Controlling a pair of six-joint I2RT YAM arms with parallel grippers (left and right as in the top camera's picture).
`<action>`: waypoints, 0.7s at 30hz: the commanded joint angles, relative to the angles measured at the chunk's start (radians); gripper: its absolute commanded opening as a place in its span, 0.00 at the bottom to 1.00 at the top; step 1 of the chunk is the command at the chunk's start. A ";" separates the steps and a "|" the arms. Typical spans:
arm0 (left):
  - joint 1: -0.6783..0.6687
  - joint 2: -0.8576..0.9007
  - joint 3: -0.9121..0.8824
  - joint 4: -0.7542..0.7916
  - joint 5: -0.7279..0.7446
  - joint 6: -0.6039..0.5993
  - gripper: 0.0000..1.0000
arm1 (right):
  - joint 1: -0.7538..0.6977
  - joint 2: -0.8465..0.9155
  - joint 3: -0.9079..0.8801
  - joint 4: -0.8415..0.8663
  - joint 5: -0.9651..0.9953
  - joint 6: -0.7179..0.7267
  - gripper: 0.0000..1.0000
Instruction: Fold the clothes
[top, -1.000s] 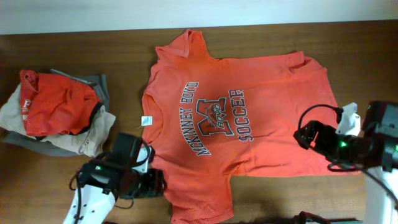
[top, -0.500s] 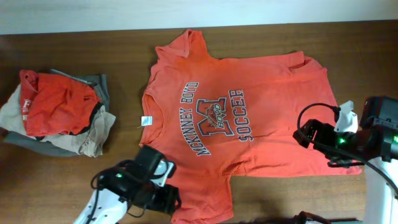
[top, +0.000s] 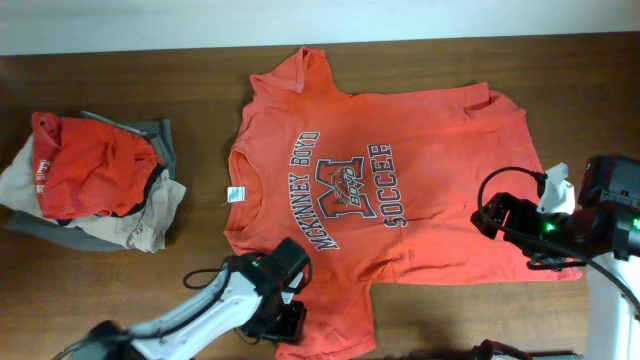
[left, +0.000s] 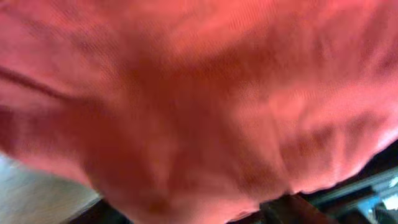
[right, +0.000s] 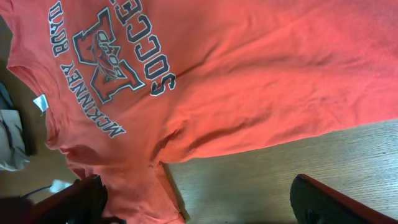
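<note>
The left gripper (top: 284, 320) sits low on the near sleeve of the large orange-red short-sleeved cotton T-shirt (top: 430, 150), at the garment's near left corner. Its wrist camera is mostly filled with blurred orange cloth, so I cannot tell whether its jaws are apart or already pinching the fabric. The right gripper (right: 196, 190) is spread wide with nothing between its fingers. It hovers over the near right part of the shirt, where the near side edge gives way to bare wood.

The T-shirt lies flat and print-up in the middle of the dark brown wooden table (top: 120, 80). Its collar is to the left and its hem to the right, with one sleeve pointing far and the other near. Its long axis therefore runs left to right, across in front of both arms. A loose heap of other garments (top: 95, 175), red over beige and grey, lies well apart at the left.

The coming move likely turns on that near long edge, which runs between the two grippers. The left arm is nearer the sleeve end and the right arm nearer the hem end. Holding both ends would probably let the near side be carried toward the far side along a fold line parallel to the long axis
</note>
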 joint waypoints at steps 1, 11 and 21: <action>-0.006 0.047 -0.004 0.013 0.034 -0.026 0.36 | 0.008 -0.011 0.011 0.000 0.006 -0.014 0.99; -0.006 -0.028 0.143 -0.134 0.098 0.026 0.01 | 0.008 -0.011 0.011 0.017 0.028 -0.013 0.99; 0.006 -0.068 0.273 -0.172 -0.014 0.042 0.05 | 0.008 -0.011 0.011 0.027 0.036 -0.013 0.99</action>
